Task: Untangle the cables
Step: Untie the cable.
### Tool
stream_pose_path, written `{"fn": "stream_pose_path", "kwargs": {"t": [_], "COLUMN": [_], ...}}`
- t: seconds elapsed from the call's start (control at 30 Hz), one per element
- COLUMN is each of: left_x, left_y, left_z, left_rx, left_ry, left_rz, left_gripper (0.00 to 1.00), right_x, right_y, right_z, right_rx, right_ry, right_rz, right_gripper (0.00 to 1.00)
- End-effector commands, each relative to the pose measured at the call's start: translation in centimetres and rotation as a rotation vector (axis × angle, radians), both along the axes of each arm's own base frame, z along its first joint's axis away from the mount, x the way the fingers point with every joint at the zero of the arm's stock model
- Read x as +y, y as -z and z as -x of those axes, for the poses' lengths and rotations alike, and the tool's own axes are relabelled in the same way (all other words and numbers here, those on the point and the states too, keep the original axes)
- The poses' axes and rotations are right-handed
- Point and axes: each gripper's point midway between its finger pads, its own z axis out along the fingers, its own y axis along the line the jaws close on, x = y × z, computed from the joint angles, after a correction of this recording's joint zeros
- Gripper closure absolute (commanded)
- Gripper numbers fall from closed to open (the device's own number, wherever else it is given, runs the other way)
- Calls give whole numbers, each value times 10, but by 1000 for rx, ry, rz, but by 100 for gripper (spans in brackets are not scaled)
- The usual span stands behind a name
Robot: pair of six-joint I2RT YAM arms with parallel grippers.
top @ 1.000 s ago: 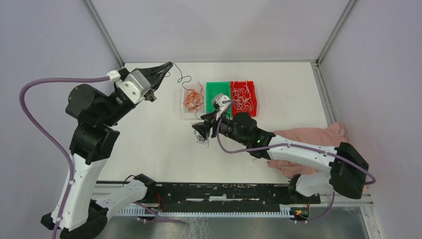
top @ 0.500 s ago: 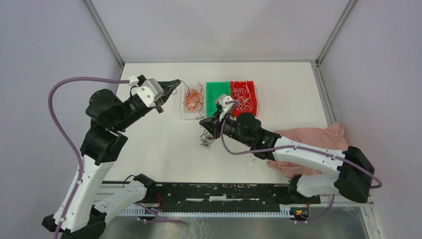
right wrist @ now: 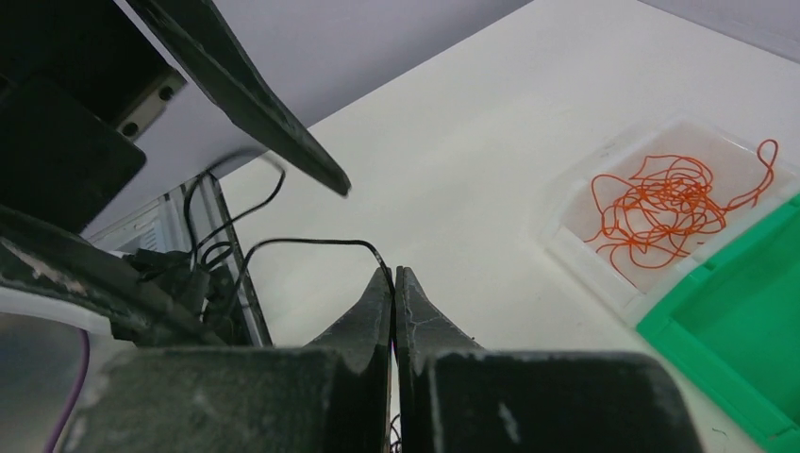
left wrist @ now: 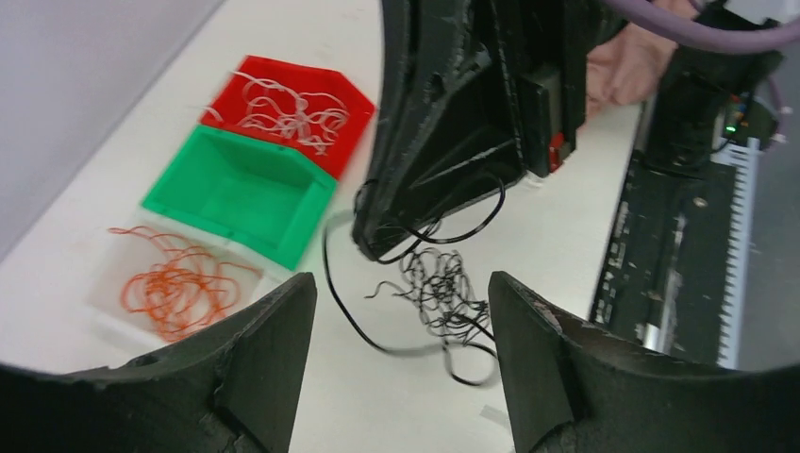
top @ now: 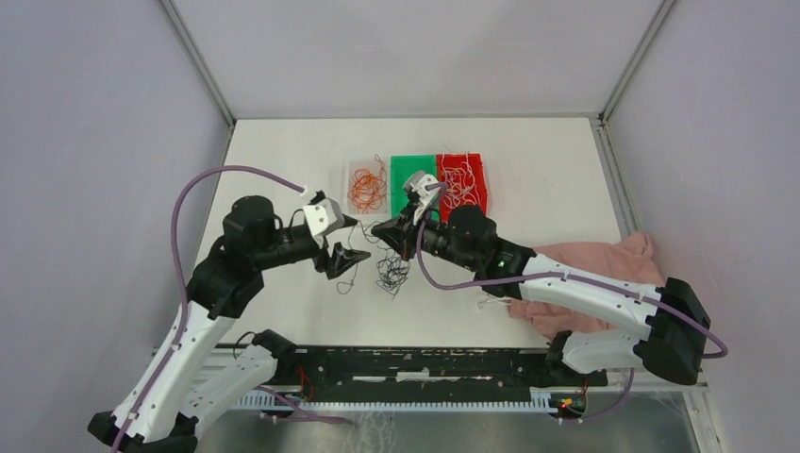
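Note:
A tangle of black cables hangs above the white table, in the left wrist view just beyond my open fingers. My left gripper hangs open left of the tangle, holding nothing. A loose black strand trails under it. My right gripper is shut on a black cable that arcs out from its tips above the tangle. Orange cables sit in a clear tray. White cables fill the red bin.
A green bin stands between the clear tray and the red bin. A pink cloth lies at the right under the right arm. The black rail runs along the near edge.
My left arm swung down from the back left to beside the tangle and opened, dropping its black strand. My right gripper shut on a black cable and rose slightly.

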Motion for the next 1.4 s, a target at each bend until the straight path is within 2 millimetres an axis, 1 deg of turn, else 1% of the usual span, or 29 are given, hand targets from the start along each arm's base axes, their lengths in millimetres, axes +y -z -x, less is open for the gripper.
{"fn": "stream_pose_path", "kwargs": {"t": [0.0, 0.13, 0.23, 0.37, 0.43, 0.57, 0.7, 0.77, 0.87, 0.93, 1.03, 1.2, 1.23, 1.27, 1.37], "left_x": [-15, -17, -19, -20, -20, -21, -20, -20, -19, -18, -17, -15, -15, -15, -17], "left_y": [9, -1, -7, -17, -23, -29, -31, -30, -29, -29, -30, -34, -34, -36, -48], "left_z": [28, 24, 29, 23, 22, 19, 11, 9, 6, 6, 3, -2, -3, -3, -3], "left_rx": [77, 34, 21, -18, -31, -43, -60, -57, -49, -53, -64, -92, -95, -97, -109], "left_ry": [184, 183, 206, 179, 174, 162, 128, 121, 105, 104, 91, 75, 75, 75, 74], "left_rz": [2, 19, 44, 76, 92, 113, 122, 119, 113, 103, 92, 77, 76, 78, 100], "left_gripper": [25, 25, 25, 25, 27, 35, 49, 57, 71, 77, 80, 81, 82, 85, 94], "right_x": [8, 9, 10, 15, 17, 17, 18, 18, 17, 15, 15, 15, 16, 16, 15], "right_y": [-39, -35, -37, -40, -41, -43, -47, -48, -50, -52, -53, -53, -53, -53, -49], "right_z": [13, 16, 16, 21, 23, 26, 29, 31, 32, 32, 33, 34, 34, 34, 31], "right_rx": [-30, -21, -16, -9, -7, 0, 7, 12, 14, 13, 18, 27, 29, 33, 53], "right_ry": [-84, -105, -108, -144, -158, -169, -182, -192, -194, -188, -187, -191, -193, -193, -173], "right_rz": [-68, -41, -47, -53, -56, -65, -78, -83, -93, -98, -111, -120, -122, -124, -130], "right_gripper": [99, 99, 99, 99, 99, 99, 99, 99, 99, 99, 99, 99, 99, 98, 80]}}
